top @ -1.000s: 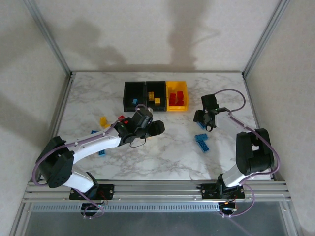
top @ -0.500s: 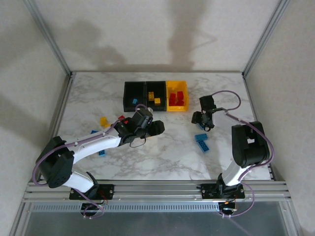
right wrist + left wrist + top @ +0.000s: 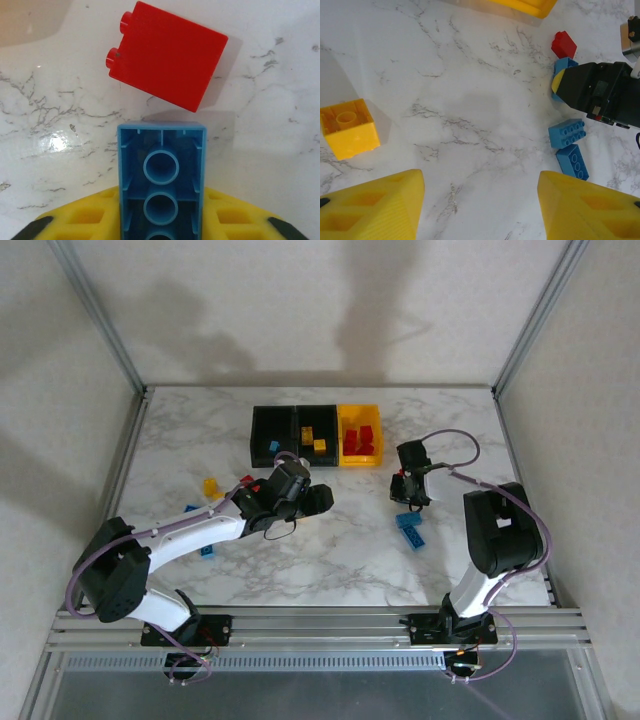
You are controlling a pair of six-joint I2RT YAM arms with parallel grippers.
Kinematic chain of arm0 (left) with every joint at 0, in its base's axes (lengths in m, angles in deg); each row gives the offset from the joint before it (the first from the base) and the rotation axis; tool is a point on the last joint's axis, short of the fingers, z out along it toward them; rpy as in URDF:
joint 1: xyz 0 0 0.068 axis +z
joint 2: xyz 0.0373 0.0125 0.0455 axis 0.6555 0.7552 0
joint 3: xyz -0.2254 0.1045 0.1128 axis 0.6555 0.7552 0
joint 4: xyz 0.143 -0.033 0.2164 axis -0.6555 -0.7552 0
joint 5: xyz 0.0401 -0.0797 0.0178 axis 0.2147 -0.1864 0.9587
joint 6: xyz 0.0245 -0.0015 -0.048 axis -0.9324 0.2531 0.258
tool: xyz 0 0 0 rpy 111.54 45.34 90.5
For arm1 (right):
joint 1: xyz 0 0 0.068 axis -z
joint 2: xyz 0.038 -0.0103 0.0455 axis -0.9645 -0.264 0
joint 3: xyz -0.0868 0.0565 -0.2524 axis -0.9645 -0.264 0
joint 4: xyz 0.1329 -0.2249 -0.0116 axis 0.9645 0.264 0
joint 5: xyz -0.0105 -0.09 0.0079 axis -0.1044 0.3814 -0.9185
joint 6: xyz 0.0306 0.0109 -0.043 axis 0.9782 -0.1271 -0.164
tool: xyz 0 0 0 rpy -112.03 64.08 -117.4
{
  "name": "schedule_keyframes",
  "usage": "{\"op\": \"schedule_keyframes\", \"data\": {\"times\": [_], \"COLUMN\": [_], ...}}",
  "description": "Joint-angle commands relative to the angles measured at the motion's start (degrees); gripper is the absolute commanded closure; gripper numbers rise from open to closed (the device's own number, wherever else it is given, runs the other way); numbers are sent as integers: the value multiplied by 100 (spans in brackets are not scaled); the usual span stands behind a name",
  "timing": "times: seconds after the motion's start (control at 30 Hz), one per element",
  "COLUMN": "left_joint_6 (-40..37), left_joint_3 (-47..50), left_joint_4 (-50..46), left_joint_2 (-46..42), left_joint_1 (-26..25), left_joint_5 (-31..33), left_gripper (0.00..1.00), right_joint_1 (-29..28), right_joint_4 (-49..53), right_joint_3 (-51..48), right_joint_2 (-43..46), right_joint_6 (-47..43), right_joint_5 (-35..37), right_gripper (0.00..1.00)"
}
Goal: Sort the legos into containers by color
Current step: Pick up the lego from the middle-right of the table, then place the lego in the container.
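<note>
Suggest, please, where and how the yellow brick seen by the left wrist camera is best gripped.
Grip the yellow brick across two opposite side walls, coming straight down. It sits flat, hollow side up, with nothing touching it, so those parallel walls are free for the jaws.

Even soft light, blurred arm shadows on back wall, wrist close-ups sharp

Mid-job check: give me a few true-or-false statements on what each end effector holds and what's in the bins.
1. The right end effector grips a blue brick. True.
2. The yellow bin holds yellow bricks. False: red bricks lie in it.
3. The left end effector is shut on a yellow brick. False: it is open; a yellow brick lies on the table nearby.
4. A red brick lies on the table just beyond the held blue brick. True.
</note>
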Motion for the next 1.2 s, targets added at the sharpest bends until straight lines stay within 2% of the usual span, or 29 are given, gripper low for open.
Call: {"op": "schedule_keyframes", "data": {"times": [0.0, 0.23, 0.47, 0.63, 0.87, 1.17], "left_joint_6": [48, 349, 554, 732, 837, 792], "left_joint_3": [27, 275, 656, 887, 1077, 1312], "left_joint_4": [-91, -359, -843, -1268, -1797, -1697], "left_joint_2": [-142, -620, -1326, -1849, -2508, -2976], "left_joint_1": [-8, 319, 1042, 1465, 2022, 2361], "left_joint_5": [287, 570, 550, 662, 745, 438], "left_gripper": [38, 38, 38, 38, 38, 39], "right_joint_1": [-107, -468, -1165, -1627, -2118, -2218], "right_joint_4": [172, 483, 775, 776, 740, 922], "right_joint_3": [36, 379, 1340, 2364, 4139, 6211], "right_joint_2": [100, 536, 541, -55, -1435, -3114], "right_joint_6": [5, 58, 94, 40, -4, 50], "right_joint_5": [117, 117, -54, -296, -710, -1236], "right_gripper": [74, 77, 77, 77, 77, 76]}}
